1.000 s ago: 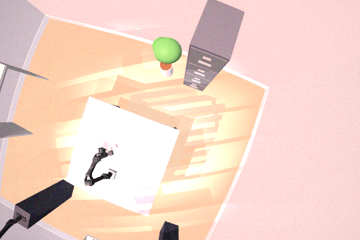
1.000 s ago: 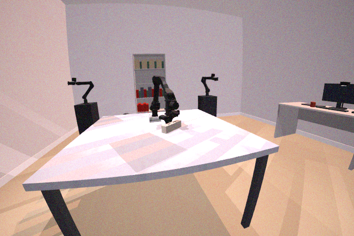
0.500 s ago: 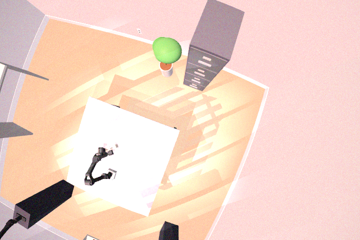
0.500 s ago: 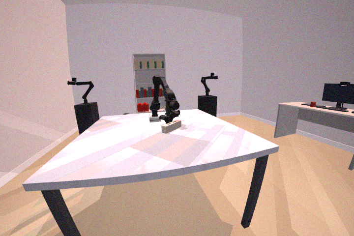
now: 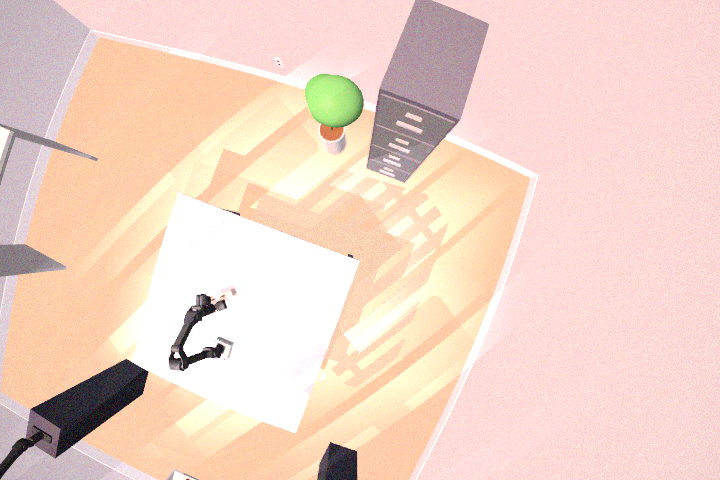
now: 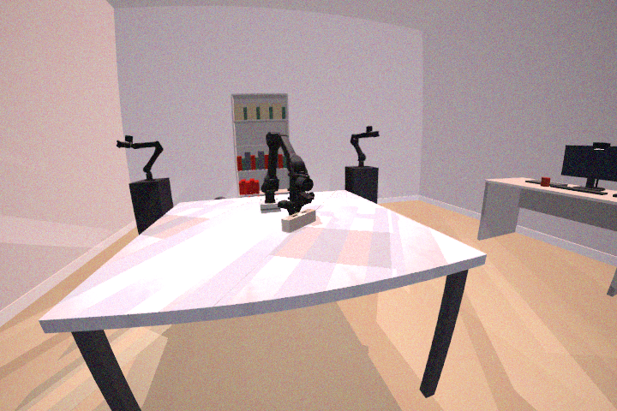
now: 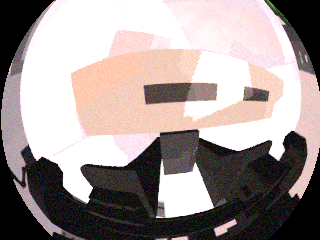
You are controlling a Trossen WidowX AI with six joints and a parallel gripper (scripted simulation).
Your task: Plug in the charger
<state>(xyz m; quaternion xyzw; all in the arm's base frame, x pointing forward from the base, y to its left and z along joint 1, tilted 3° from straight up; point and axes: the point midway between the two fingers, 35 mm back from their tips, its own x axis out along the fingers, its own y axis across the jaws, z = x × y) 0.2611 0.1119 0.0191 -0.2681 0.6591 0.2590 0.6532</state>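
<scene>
The power strip (image 5: pixel 229 292) (image 6: pixel 297 222) (image 7: pixel 112 112) is a pale, long block lying on the white table (image 5: pixel 270 271) (image 6: pixel 182 276). Its top face shows a long dark recess (image 7: pixel 167 94) and a shorter dark one (image 7: pixel 256 94) to the right in the wrist view. My gripper (image 6: pixel 295 210) (image 7: pixel 174 139) is shut on the dark, boxy charger (image 7: pixel 179 149). The charger is at the strip's near long edge in the wrist view, short of the recesses. Its prongs are not visible, and I cannot tell whether it touches the strip. In the top and exterior views the arm hides the charger.
The arm's pale base plate (image 5: pixel 224 348) (image 6: pixel 270 207) stands on the table beside the strip. Away from the table are black pedestals (image 5: pixel 89 407) (image 6: pixel 361 184) with other arms, a desk (image 6: pixel 500 203), a plant (image 5: pixel 333 101) and a filing cabinet (image 5: pixel 429 73).
</scene>
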